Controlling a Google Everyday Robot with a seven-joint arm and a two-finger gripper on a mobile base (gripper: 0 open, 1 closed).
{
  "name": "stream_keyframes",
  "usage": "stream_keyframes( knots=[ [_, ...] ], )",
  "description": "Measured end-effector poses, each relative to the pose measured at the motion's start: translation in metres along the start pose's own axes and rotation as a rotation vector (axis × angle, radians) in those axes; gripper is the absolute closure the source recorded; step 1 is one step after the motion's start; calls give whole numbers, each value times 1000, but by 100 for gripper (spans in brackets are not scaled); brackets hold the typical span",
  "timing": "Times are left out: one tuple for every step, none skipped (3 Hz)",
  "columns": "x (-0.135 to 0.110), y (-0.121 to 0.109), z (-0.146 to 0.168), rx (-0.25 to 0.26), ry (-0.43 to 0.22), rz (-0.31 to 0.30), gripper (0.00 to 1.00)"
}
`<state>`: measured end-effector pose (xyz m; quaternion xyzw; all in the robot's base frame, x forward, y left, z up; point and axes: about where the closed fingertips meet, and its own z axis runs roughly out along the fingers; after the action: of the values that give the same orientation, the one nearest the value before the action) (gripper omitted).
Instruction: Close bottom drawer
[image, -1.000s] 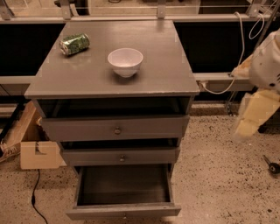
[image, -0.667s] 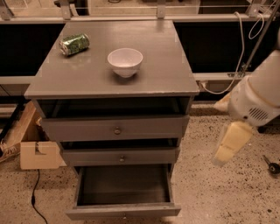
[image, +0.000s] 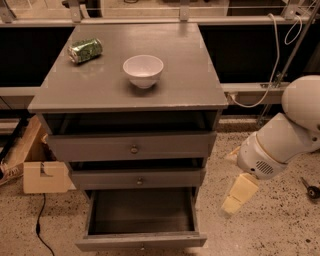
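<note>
The grey wooden cabinet (image: 127, 95) has three drawers. The bottom drawer (image: 141, 242) is pulled far out and its inside is empty; its small knob (image: 142, 247) shows at the lower edge. The middle drawer (image: 139, 179) and the top drawer (image: 132, 147) stand slightly out. My gripper (image: 236, 196) hangs from the white arm (image: 280, 145) to the right of the cabinet, at about the height of the open bottom drawer and apart from it, pointing down and left.
A white bowl (image: 143, 70) and a crushed green can (image: 85, 50) sit on the cabinet top. A cardboard box (image: 42, 176) and a black cable (image: 39, 230) lie on the speckled floor at the left. Cables hang at the back right (image: 275, 60).
The arm has swung down and toward the cabinet, bringing the gripper lower and closer to the bottom drawer. The drawers have not moved.
</note>
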<state>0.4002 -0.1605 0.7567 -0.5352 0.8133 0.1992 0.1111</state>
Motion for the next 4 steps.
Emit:
stream_keyframes(
  knots=[
    [5,0,7,-13,-5,3,0],
    [27,-5,53,-66,-13,-12,0],
    [61,-17,135,-161,-21,-23,0],
    [87,-23,207,-256,-59,-22,0]
  ],
)
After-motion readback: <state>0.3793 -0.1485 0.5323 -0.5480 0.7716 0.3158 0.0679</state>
